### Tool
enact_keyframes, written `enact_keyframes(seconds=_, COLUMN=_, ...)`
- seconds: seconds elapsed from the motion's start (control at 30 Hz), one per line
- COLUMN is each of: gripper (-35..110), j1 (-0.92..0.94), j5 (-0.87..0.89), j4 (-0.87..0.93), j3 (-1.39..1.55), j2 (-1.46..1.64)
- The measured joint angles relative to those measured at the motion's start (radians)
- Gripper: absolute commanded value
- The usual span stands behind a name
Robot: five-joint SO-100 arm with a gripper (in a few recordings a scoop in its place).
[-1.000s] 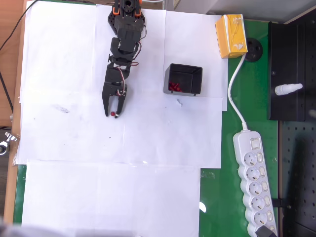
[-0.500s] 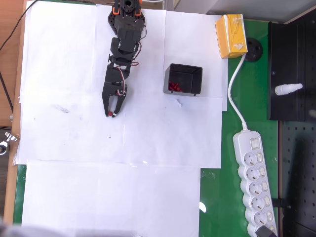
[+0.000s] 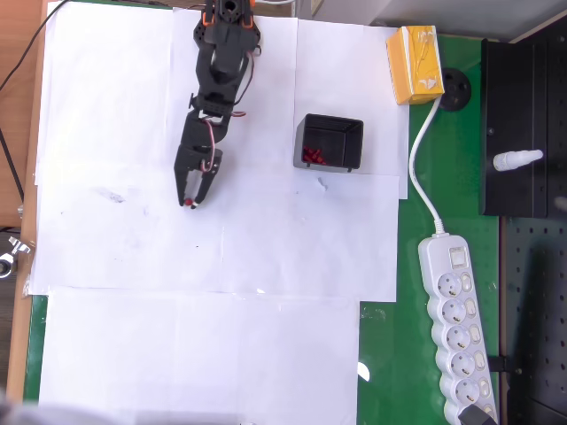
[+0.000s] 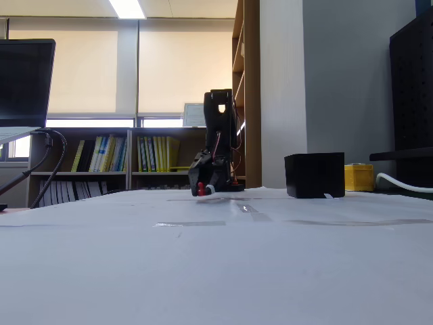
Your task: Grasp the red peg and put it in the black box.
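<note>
One red peg (image 3: 190,203) sits pinched, apparently, in the closed claw (image 3: 191,200), left of the black box (image 3: 329,142).

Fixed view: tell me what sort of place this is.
Probably an office or lab. Bookshelves full of books line the back wall under blinded windows, a ceiling light panel glows above, and a paper-covered table serves as a workbench.

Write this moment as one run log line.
gripper: shut on red peg | near paper, lift unclear | black box: holds red pegs, apart from gripper
</note>
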Motion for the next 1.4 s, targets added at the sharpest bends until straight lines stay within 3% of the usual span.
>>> enact_keyframes(seconds=0.3, gripper=0, j1=0.005, j5=0.238, j4=1.118, j3=0.497, j2=-0.264)
enact_keyframes(seconds=0.5, gripper=0, j1=-0.061, j5=0.347, j4=1.689, j3=0.833, j2=-0.264)
enact_keyframes(seconds=0.7, gripper=0, j1=-0.281, j5=0.520, j4=2.246, j3=1.183, j2=-0.333)
enact_keyframes(seconds=0.87, gripper=0, j1=-0.509, j5=0.667, j4=2.405, j3=1.279, j2=-0.393)
enact_keyframes(seconds=1.1, gripper=0, j1=-0.778, j5=0.790, j4=2.407, j3=1.282, j2=-0.399)
enact_keyframes(seconds=1.4, gripper=0, j1=-0.936, j5=0.833, j4=2.324, j3=1.276, j2=-0.156)
